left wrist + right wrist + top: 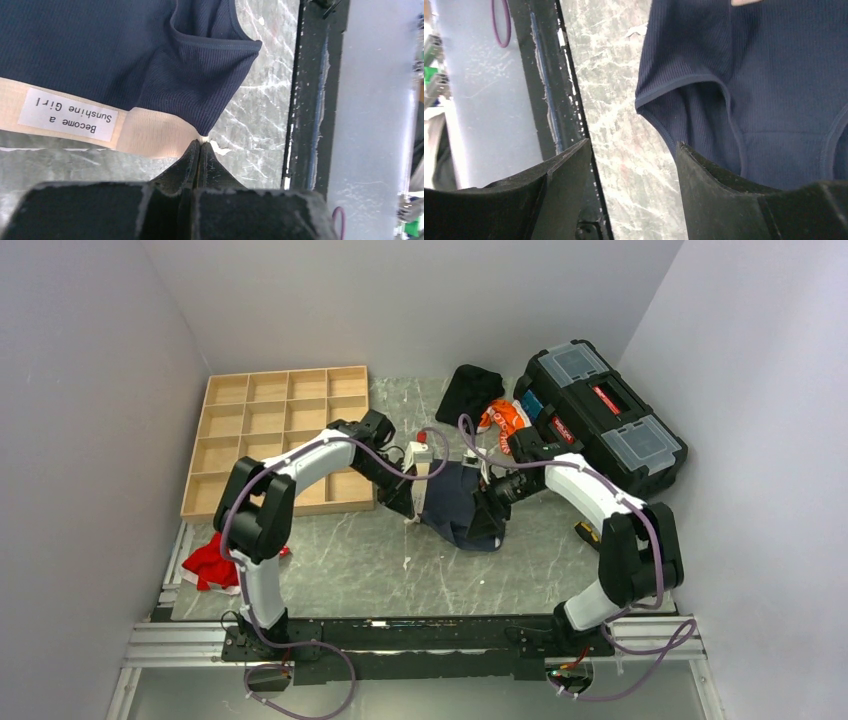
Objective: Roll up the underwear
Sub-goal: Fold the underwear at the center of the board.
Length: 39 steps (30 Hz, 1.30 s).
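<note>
The navy ribbed underwear (455,502) with a beige waistband (150,132) lies partly lifted in the middle of the marble table. My left gripper (408,506) is at its left side. In the left wrist view the gripper (200,144) is shut, with the waistband's corner pinched at the tips. A white label reading "Become a Sunshine Girl" (67,113) is on the waistband. My right gripper (492,514) is at the underwear's right side. In the right wrist view it (634,150) is open and empty, with a leg opening of the underwear (764,90) just beside its right finger (704,175).
A wooden compartment tray (280,435) lies at the back left. A black toolbox (600,420) stands at the back right, with a black cloth (470,390) and an orange-white item (503,418) beside it. A red cloth (212,565) lies at the front left. The black front rail (420,625) borders the table.
</note>
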### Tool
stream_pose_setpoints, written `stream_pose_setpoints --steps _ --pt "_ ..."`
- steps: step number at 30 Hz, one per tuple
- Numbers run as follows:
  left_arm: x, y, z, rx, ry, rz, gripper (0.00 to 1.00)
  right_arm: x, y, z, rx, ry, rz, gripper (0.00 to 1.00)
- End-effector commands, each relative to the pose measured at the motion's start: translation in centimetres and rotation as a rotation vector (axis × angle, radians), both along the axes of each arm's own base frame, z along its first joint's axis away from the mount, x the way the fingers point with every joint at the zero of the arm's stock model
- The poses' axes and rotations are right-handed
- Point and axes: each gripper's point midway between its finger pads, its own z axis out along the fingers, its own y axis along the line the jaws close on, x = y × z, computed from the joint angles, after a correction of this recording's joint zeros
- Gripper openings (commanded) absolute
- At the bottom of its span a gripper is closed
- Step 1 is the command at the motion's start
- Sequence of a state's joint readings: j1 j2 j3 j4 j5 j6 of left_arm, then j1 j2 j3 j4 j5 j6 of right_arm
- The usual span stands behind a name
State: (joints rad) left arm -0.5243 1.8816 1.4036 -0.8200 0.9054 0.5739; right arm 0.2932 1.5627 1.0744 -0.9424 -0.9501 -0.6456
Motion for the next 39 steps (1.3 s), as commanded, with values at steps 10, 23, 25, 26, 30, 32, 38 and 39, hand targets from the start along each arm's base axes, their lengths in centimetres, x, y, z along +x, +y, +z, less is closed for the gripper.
stream_pose_setpoints --steps 10,23,25,26,30,32,38,39 --pt "0.2 -1.0 1.5 -0.087 0.237 0.033 0.00 0.3 4.3 -0.4 -0.097 -0.460 0.037 0.66" --pt "0.4 -0.5 1.6 -0.109 0.277 0.043 0.00 1.2 5.3 -3.8 -0.283 -0.569 0.049 0.58" --pt "0.4 -0.5 1.5 -0.108 0.279 0.040 0.00 1.2 5.5 -4.2 -0.301 -0.574 0.057 0.49" --pt "0.3 -0.5 1.5 -0.107 0.280 0.038 0.00 1.3 5.5 -4.4 -0.312 -0.578 0.057 0.44" --pt "-0.1 -0.3 1.4 -0.104 0.280 0.032 0.00 1.9 5.5 -4.6 -0.347 -0.594 0.044 0.30" --pt "-0.2 -0.2 1.3 -0.101 0.273 0.032 0.00 2.1 5.4 -4.6 -0.360 -0.603 0.034 0.28" --pt "-0.4 0.3 1.2 -0.078 0.255 0.026 0.00 2.4 5.1 -3.5 -0.368 -0.629 0.033 0.00" --pt "-0.5 0.5 1.1 -0.069 0.246 0.023 0.00 2.2 5.0 -3.1 -0.361 -0.634 0.045 0.00"
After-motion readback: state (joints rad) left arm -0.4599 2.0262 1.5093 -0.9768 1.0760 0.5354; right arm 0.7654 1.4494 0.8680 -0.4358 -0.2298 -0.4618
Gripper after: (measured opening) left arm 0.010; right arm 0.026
